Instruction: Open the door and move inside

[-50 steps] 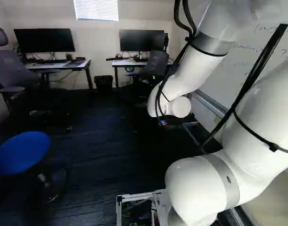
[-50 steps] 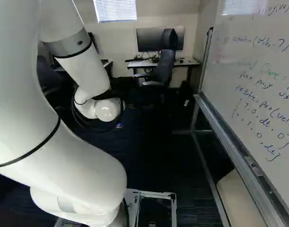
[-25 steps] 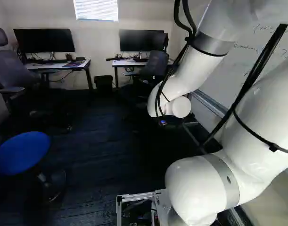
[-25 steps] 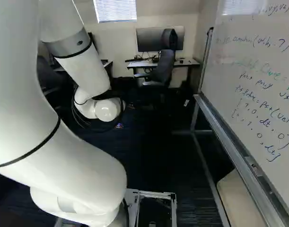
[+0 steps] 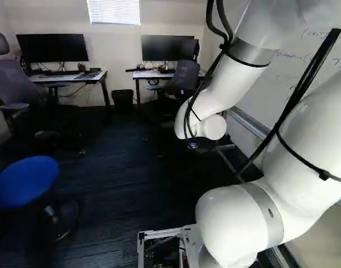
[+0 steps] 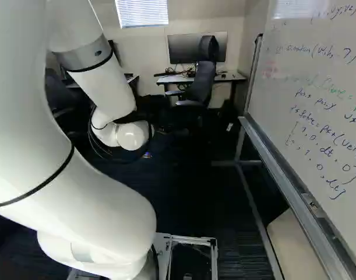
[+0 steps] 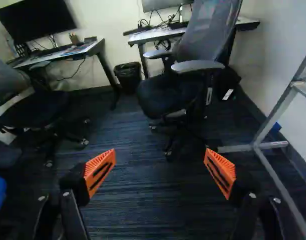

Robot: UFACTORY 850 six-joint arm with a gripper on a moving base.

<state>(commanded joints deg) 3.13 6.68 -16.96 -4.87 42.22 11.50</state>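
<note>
No door shows in any view. In the wrist view my gripper (image 7: 159, 162) stands open, its two orange pads (image 7: 99, 172) far apart with nothing between them but dark carpet (image 7: 147, 200) beyond. The white arm reaches forward over the floor, its wrist end (image 5: 211, 127) hanging low in the left base view. In both base views I cannot make out the fingers against the dark background.
Ahead stand an office chair (image 7: 180, 85), desks (image 7: 87, 48) with monitors, and a bin (image 7: 128, 76). A whiteboard (image 6: 317, 105) on a metal frame (image 6: 294, 195) lines the right side. A blue stool (image 5: 26, 181) and another chair (image 5: 17, 81) are at the left.
</note>
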